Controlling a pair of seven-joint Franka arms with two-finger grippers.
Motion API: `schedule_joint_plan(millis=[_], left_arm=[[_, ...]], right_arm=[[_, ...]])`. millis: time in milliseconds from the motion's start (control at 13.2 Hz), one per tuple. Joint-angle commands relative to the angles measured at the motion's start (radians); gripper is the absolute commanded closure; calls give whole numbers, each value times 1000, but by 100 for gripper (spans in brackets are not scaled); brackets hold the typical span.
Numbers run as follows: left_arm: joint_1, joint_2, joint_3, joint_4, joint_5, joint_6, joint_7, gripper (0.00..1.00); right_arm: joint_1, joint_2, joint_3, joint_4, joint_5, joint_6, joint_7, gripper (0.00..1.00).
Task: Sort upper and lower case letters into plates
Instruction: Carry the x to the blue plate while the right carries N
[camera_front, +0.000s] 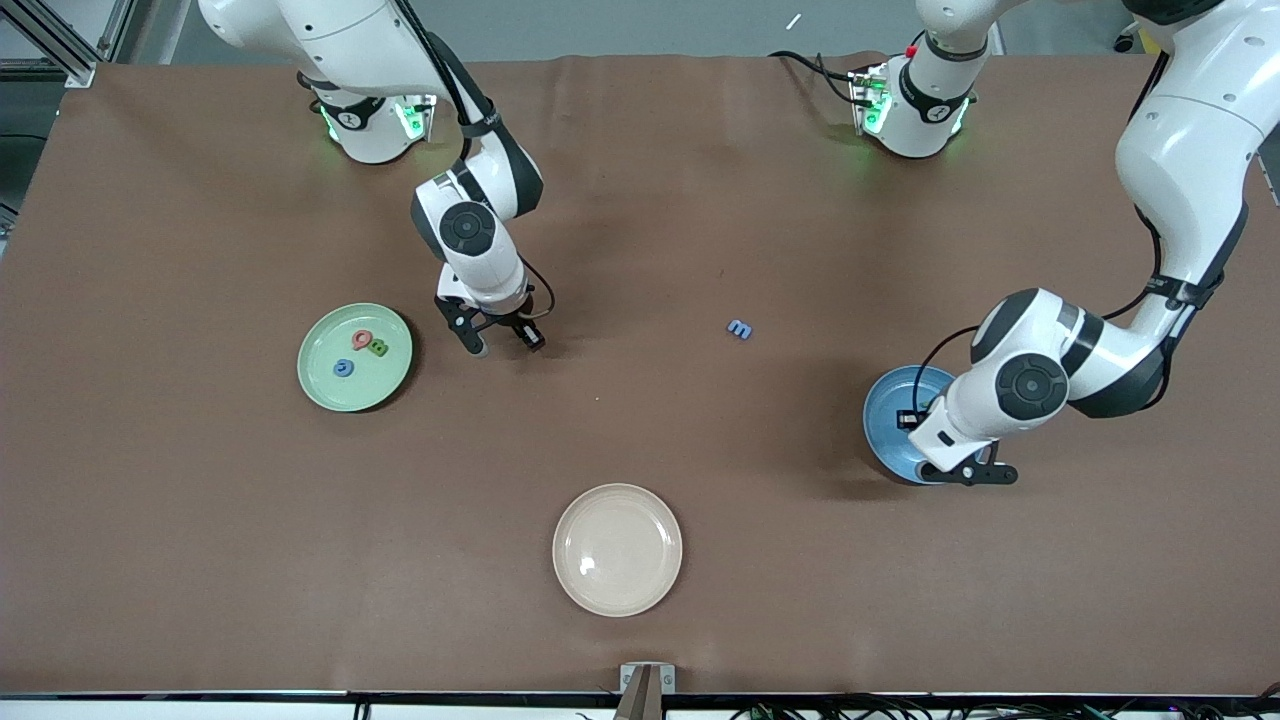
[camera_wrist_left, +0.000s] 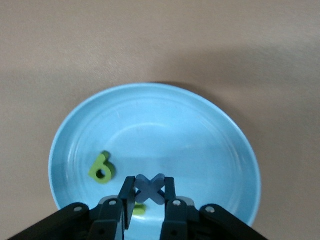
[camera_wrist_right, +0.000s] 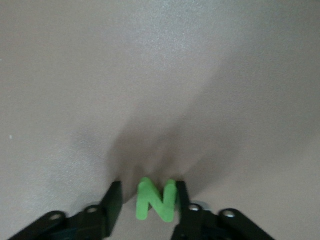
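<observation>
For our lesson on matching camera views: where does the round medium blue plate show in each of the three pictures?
Front view: the round medium blue plate lies toward the left arm's end of the table, partly covered by that arm.
Left wrist view: the plate fills the middle, under the left gripper, which holds a blue x-shaped letter.
Right wrist view: not in it.
Shared landmark: the brown table cover.

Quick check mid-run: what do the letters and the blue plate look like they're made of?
The green N and blue x look like matte foam or soft plastic: thick, blunt-edged, no shine. The blue plate looks like smooth, semi-gloss plastic or melamine, with faint concentric rings and soft highlights; ceramic can't be ruled out.
</observation>
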Motion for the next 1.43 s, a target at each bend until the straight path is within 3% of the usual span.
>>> schedule_joint_plan(millis=[0, 227, 453, 831, 906, 1208, 1359], left_arm=[[-60, 46, 46, 66, 17, 30, 24, 89], [-94, 66, 79, 94, 17, 43, 27, 89], [-97, 67, 91, 93, 19, 57, 39, 89], [-95, 67, 91, 90, 19, 58, 51, 81], [-94, 66, 93, 90, 19, 58, 54, 74], [-94, 54, 80, 85, 11, 55, 74, 1], [-86, 37, 22, 82, -1, 28, 61, 0]], right_arm=[[16, -4, -11, -16, 3, -7, 10, 100], [-17, -24, -17, -3, -6, -57, -99, 100], [-138, -127, -40, 74, -10, -337, -406, 100], [-354, -181, -41, 60, -15, -367, -836, 100], [-405, -175, -41, 57, -15, -363, -924, 100], [-488, -152, -39, 10, -12, -252, -1095, 100], [-493, -110, -37, 8, -10, -218, -1100, 100]])
